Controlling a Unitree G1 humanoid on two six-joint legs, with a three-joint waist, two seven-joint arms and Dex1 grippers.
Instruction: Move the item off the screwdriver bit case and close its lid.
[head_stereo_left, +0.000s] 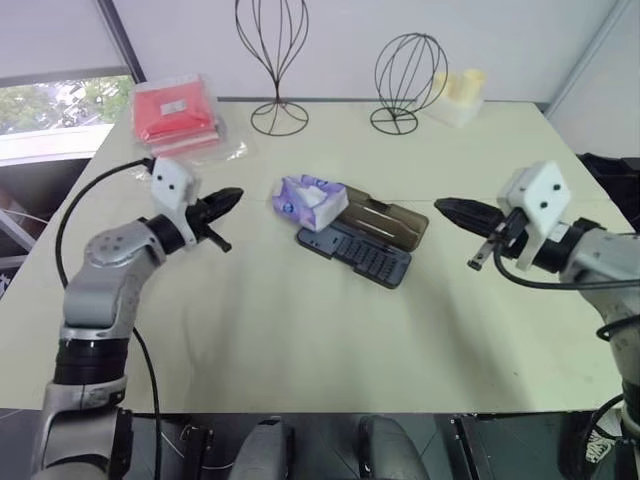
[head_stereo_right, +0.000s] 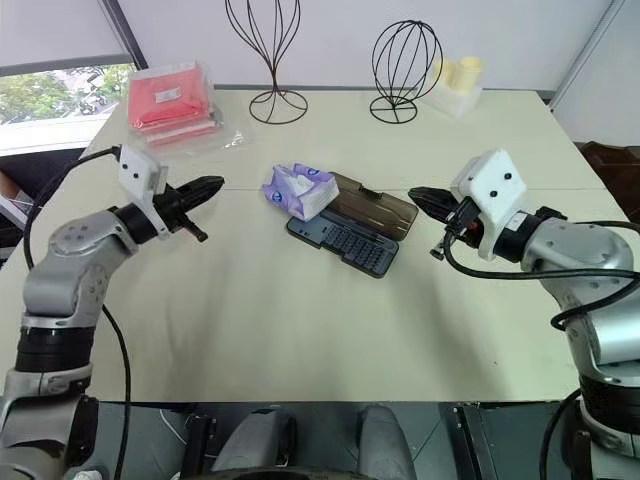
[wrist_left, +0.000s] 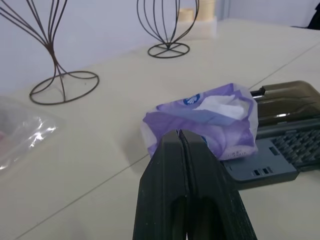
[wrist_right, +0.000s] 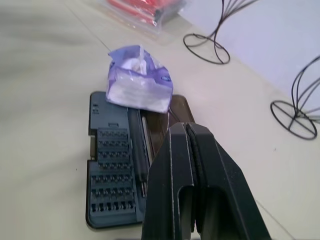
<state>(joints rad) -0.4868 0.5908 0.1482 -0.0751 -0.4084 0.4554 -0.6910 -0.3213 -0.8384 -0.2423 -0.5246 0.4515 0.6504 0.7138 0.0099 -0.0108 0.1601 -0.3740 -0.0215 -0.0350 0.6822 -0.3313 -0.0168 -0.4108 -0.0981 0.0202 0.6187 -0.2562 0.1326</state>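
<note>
The case lies open in the middle of the desk, its lid folded flat behind the tray. The tissue pack rests on the case's left end (partly over the lid). Left fingers and right fingers hover on either side, both closed and empty.

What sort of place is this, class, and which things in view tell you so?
Probably a lab or test room set up for robot practice: a plain pale table holds unrelated props, such as two wire stands, a tissue pack on an open screwdriver bit case, and a wrapped red packet.
</note>
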